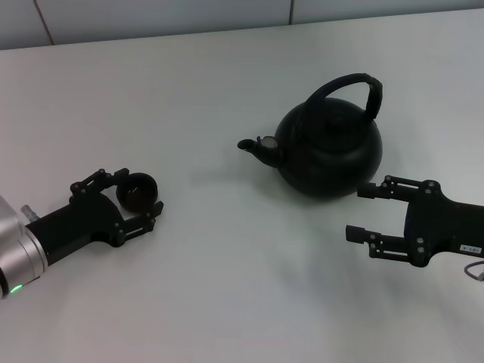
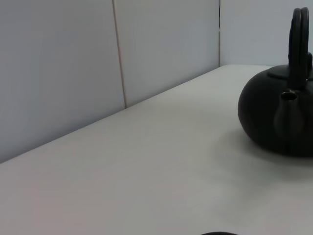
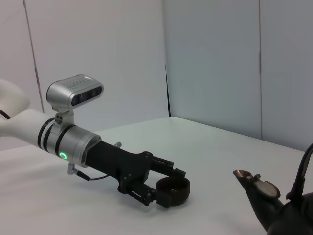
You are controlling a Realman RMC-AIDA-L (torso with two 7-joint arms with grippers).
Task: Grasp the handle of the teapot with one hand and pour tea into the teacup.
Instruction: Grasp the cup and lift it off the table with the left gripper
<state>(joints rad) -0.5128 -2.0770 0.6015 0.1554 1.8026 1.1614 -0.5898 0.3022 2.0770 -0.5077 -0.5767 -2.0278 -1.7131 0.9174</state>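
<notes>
The black teapot (image 1: 329, 151) stands right of the table's middle, its spout (image 1: 253, 145) pointing left and its arched handle (image 1: 355, 87) upright. The small black teacup (image 1: 138, 190) sits at the left between the fingers of my left gripper (image 1: 141, 195), which is closed on its sides. My right gripper (image 1: 361, 212) is open and empty, just in front and to the right of the teapot, below the handle and apart from it. The right wrist view shows the left gripper (image 3: 168, 188) around the teacup (image 3: 173, 192) and the teapot's spout (image 3: 254, 182). No tea shows.
The white table (image 1: 227, 287) runs back to a pale wall (image 1: 151, 15). The left wrist view shows the teapot (image 2: 276, 117) and its handle (image 2: 298, 44) across open tabletop.
</notes>
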